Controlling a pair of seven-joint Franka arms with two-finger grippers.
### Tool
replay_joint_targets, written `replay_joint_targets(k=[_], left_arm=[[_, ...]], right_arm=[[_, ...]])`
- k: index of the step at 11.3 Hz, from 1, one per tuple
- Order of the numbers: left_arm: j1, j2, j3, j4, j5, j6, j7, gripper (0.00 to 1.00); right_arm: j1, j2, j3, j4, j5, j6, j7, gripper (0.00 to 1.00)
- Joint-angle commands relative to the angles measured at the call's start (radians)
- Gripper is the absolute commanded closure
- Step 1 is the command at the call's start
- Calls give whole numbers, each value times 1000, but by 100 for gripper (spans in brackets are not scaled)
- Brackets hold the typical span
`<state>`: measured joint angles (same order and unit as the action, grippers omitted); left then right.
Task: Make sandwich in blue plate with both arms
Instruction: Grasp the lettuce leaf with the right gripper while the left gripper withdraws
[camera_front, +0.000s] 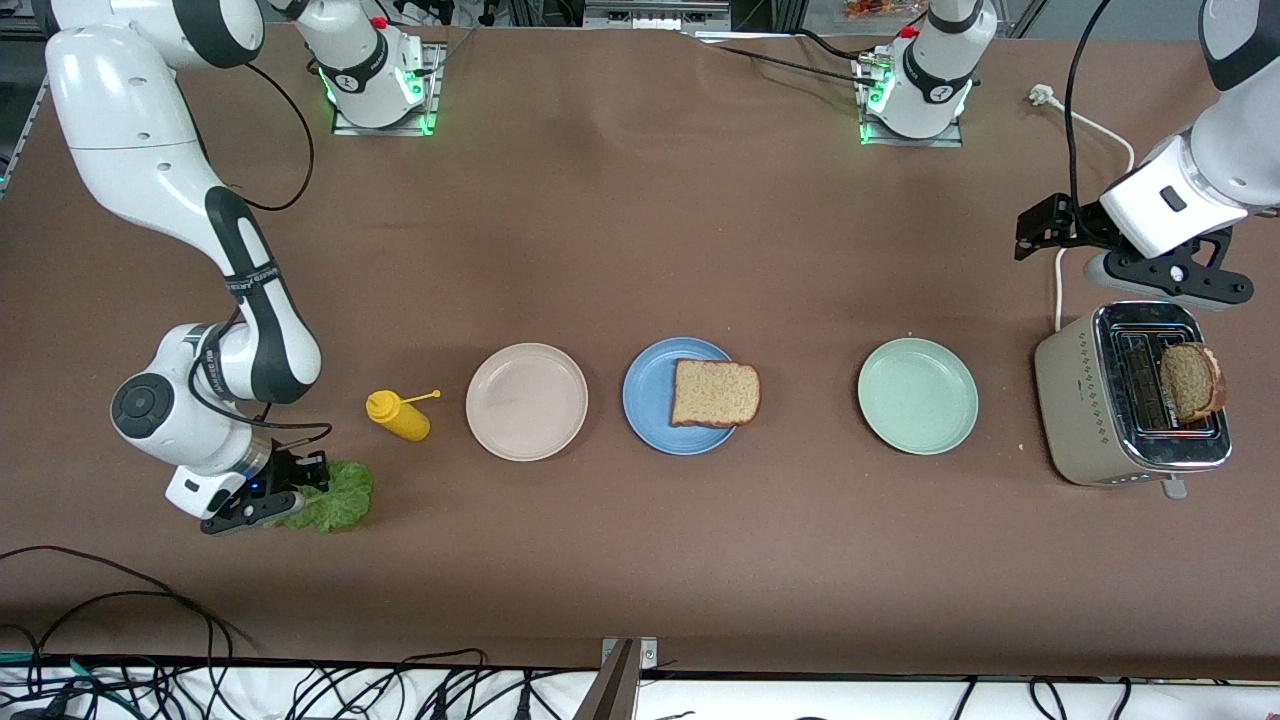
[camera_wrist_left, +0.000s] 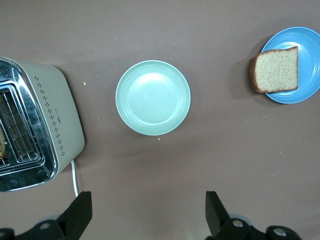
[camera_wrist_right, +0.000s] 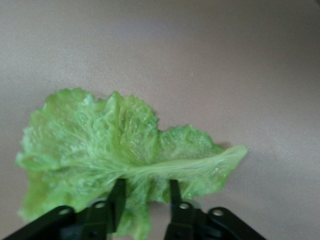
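Observation:
One brown bread slice (camera_front: 715, 393) lies on the blue plate (camera_front: 648, 410) mid-table; both show in the left wrist view, slice (camera_wrist_left: 275, 70) on plate (camera_wrist_left: 309, 62). A second slice (camera_front: 1190, 380) stands in the toaster (camera_front: 1075, 400) at the left arm's end. The green lettuce leaf (camera_front: 340, 495) lies flat on the table at the right arm's end. My right gripper (camera_front: 270, 500) is down at its edge, fingers partly apart and straddling the leaf (camera_wrist_right: 115, 145), right gripper (camera_wrist_right: 146, 192). My left gripper (camera_front: 1040, 228) hangs open and empty above the table beside the toaster (camera_wrist_left: 146, 215).
A cream-white plate (camera_front: 527, 401) and a yellow mustard bottle (camera_front: 398, 415) lie between the lettuce and the blue plate. A mint-green plate (camera_front: 917, 395) (camera_wrist_left: 152, 97) sits between the blue plate and the toaster (camera_wrist_left: 50, 110). The toaster's white cord (camera_front: 1095, 130) runs toward the bases.

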<state>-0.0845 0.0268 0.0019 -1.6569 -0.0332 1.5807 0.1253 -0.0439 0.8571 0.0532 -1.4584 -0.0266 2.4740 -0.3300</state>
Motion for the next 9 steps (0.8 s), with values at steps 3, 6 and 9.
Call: replay_joint_targets(k=[3,6,9], left_arm=[[-17,1,-2,25,35,-13,-15,0],[-5,15,1,51,35,-15,-21,0],[-4,13,-2,52,36,-11,-100,0]], right_arm=[[-4,0,4,18,4,0,-21,100],[-4,-76,4,12,10,-108,-23,100],[-4,-142,4,6,13,-208,-27,100]])
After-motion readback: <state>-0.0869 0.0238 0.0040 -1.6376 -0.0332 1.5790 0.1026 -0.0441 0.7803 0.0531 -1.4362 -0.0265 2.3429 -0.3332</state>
